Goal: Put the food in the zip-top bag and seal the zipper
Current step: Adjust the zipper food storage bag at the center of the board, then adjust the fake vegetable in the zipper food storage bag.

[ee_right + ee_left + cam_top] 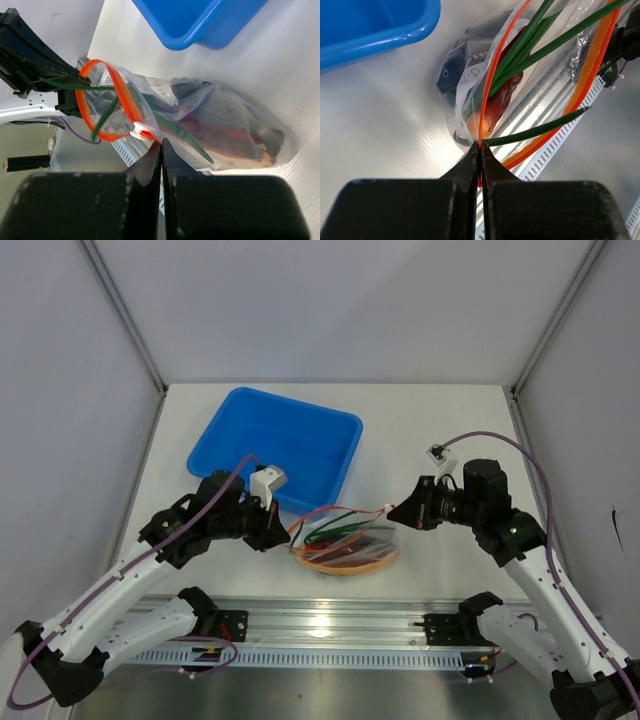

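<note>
**Both arms at the bag's mouth, overhead and wrist views.** The crinkly clear plastic zip-top bag (345, 548) rests on the white table (440, 430), just in front of the blue plastic tray (275, 405) and between my two arms.

The food is inside it: a purple-red and orange oval slice (225, 142), a small grey piece (451, 72) and a red piece (502, 100). The long green onion leaves (545, 47) cross the mouth and poke out.

My left gripper (480, 146) has its jaws pressed together on one end of the thin orange-red zipper (492, 85). My right gripper (161, 143) is likewise pinched onto the far end, right beside the white slider tip (140, 131). Between them the strip bows into an open loop, so the mouth is not yet sealed.

**Handling, as I judge it.** The film looks light, limp and slick. Gripped on the body, it would probably crumple or slide rather than hold shape. The zipper strip looks like the only firm part, and its two ends are the sensible holds, since pulling them apart should draw the lips straight.

The toy pieces seem light and give the bag little anchoring, so I expect it to drag with any tug. The leaves look thin and springy. Left across the track, they would likely block the closure, so they need tucking in first.
</note>
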